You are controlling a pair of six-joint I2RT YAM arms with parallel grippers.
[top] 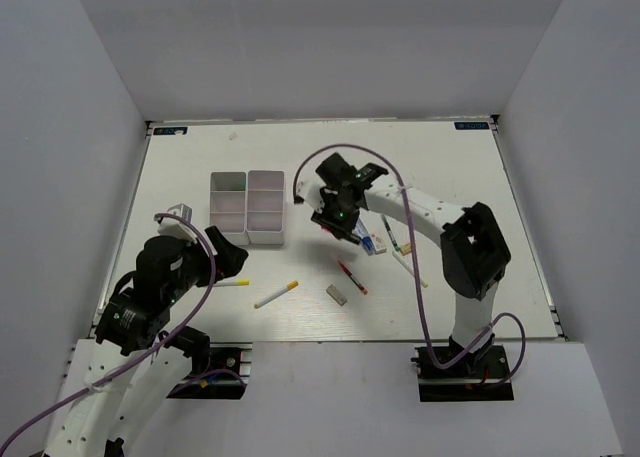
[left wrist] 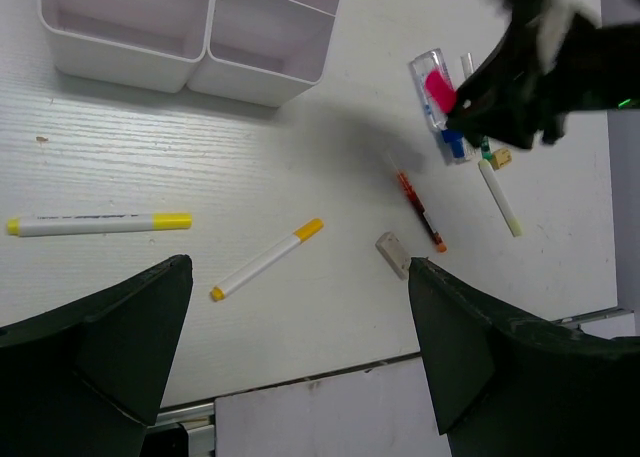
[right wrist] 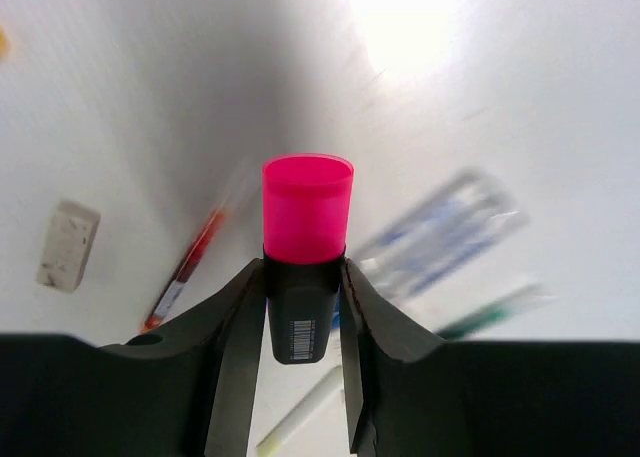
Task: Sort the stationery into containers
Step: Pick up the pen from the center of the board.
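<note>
Two yellow-capped pens lie nearest, the left pen (left wrist: 100,222) and the slanted pen (left wrist: 266,260), below the left gripper (left wrist: 298,265), whose jaws gape empty, seemingly poised to pick one. Beyond rest an eraser (left wrist: 393,254) and a red pen (left wrist: 420,212). The right gripper (right wrist: 303,267) clamps the pink highlighter (right wrist: 307,207) by its black body above the table (top: 450,177), likely bound for the organizer (left wrist: 250,82) farther left.

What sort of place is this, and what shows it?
Probably a robot lab cell: a white table boxed in by plain panels, two arms bolted at its near edge, the right claw gripping a pink highlighter near a white organizer.
</note>
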